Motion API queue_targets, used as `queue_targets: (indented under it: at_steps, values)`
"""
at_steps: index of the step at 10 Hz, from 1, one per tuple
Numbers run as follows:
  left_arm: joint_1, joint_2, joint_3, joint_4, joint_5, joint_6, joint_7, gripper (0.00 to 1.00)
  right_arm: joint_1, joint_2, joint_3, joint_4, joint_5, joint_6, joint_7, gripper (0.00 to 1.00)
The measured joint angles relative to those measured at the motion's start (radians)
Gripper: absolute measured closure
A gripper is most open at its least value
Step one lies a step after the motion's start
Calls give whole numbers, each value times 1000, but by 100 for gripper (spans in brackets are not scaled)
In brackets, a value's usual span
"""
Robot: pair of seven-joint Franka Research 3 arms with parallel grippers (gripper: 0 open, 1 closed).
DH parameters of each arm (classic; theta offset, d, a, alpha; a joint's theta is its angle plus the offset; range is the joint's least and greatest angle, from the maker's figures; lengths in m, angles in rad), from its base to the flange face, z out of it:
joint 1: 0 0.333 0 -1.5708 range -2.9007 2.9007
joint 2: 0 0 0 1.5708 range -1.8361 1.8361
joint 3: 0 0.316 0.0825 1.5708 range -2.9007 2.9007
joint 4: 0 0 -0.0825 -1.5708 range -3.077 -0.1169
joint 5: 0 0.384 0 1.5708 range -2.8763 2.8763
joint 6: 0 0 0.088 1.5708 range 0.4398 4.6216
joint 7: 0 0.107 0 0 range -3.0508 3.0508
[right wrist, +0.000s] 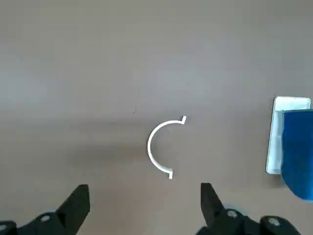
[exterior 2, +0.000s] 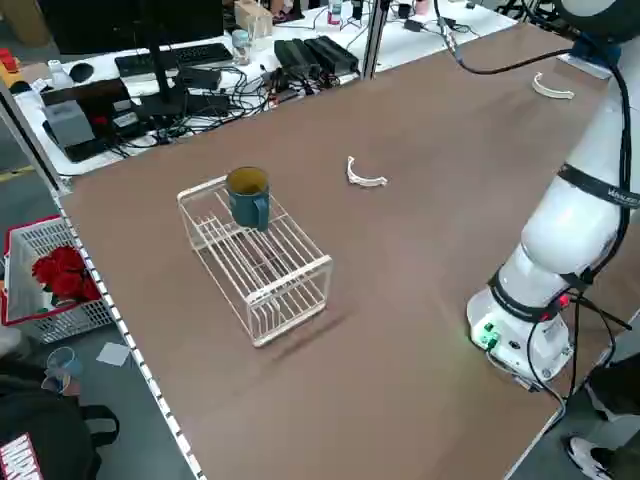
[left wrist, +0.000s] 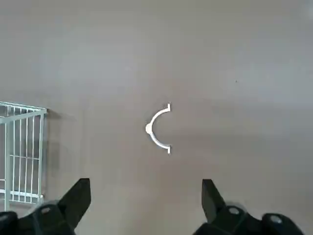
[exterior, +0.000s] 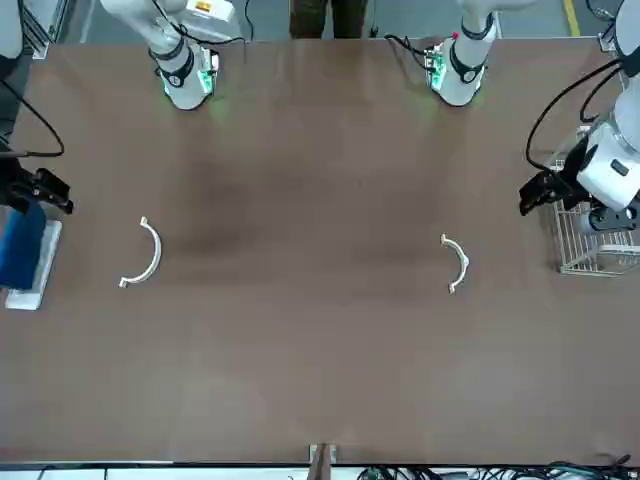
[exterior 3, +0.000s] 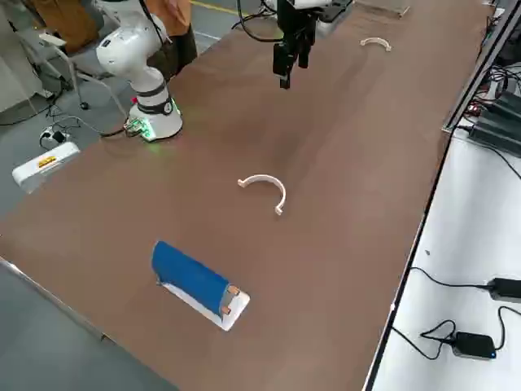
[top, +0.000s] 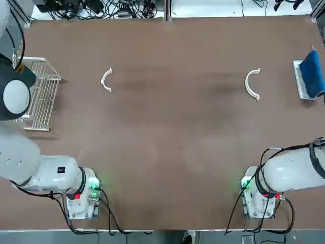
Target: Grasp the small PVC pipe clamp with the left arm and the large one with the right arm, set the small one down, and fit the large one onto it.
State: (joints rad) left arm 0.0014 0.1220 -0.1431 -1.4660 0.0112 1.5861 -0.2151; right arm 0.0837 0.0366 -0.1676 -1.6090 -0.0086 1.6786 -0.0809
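Lying flat, well apart: small PVC pipe clamp [top: 106,80] and large one [top: 252,84], both opening rightward, ends running front-to-back. Hovering above, wide-spread and empty: left gripper [left wrist: 145,205], right gripper [right wrist: 145,208].

cut off: blue object [top: 312,73] at top-view edge | hidden: wire rack [top: 43,91] partly under left arm [top: 15,96]

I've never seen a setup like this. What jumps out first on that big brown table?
Two white plastic half-rings lie far apart on the bare table: the small PVC pipe clamp toward the robot's left, the large one toward its right. The left gripper and right gripper each hang open above their own ring, touching nothing. At the edges sit a wire rack holding a teal mug, and a blue block on a white tray.
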Motion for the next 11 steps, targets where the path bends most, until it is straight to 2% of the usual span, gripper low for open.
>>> queue_targets:
  at_steps: [3, 5, 7, 9, 11]
  values:
    - [7, 14, 1, -4, 2, 45, 0, 0, -1, 1, -1, -27, 0, 7, 1, 0]
    - [15, 69, 2, -49, 3, 148, 0, 0, -4, 7, -4, -163, 1, 119, 1, 0]
    - [14, 116, 1, -176, 12, 307, 0, 1, -9, 22, -8, -373, 2, 359, 3, 0]
    - [13, 129, 0, -364, 66, 451, 0, 4, -10, 75, -10, -547, 3, 602, 21, 0]
    - [14, 132, 0, -575, 99, 663, -2, 11, -11, 194, -10, -591, 36, 739, 32, 1]
